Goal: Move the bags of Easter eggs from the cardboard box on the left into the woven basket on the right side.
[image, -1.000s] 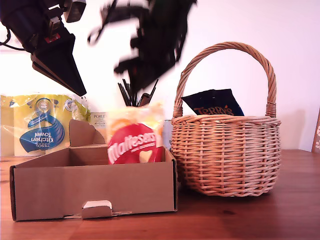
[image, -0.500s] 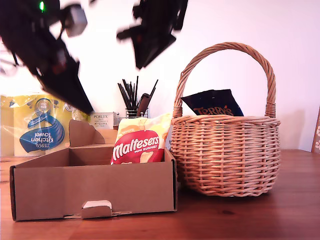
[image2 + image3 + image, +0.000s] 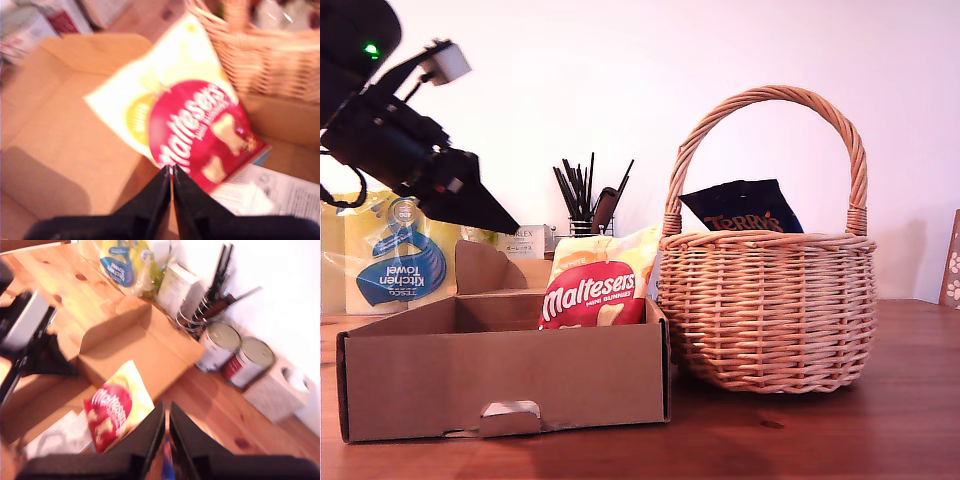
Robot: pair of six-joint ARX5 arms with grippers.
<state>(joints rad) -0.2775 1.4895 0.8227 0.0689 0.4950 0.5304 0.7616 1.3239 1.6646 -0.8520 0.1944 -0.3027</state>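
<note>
Maltesers bag (image 3: 597,290) now stands upright in the box (image 3: 505,385) beside the basket (image 3: 770,310) holding the Terry's bag (image 3: 740,208), both grippers pressed together and empty, the first (image 3: 171,172) above it, the second (image 3: 167,412) risen clear, transfer outstanding
</note>
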